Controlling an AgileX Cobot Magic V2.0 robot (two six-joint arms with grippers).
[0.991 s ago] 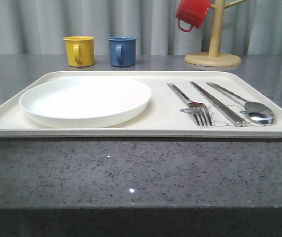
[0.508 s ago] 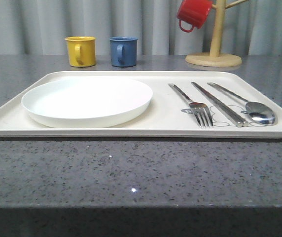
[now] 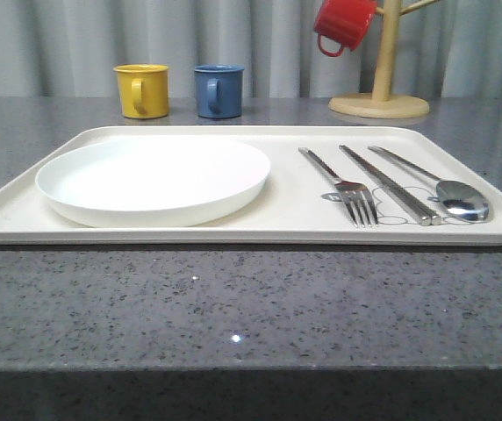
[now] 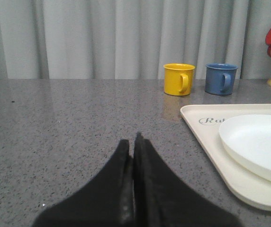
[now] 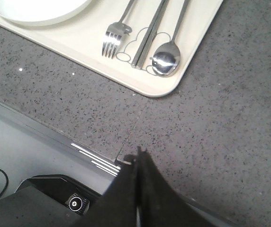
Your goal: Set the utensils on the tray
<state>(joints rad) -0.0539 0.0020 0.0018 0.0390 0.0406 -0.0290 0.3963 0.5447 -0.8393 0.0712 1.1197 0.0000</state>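
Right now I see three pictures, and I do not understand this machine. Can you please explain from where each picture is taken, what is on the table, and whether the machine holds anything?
This is a robot with two arms. The front picture looks forward over a grey table. On it lies a cream tray carrying a white plate, a fork, a long flat piece and a spoon, side by side. Behind stand a yellow mug and a blue mug; a red mug hangs on a wooden stand.

The other two pictures come from cameras on the wrists. The dark wedges are the left gripper and right gripper, both shut and holding nothing.
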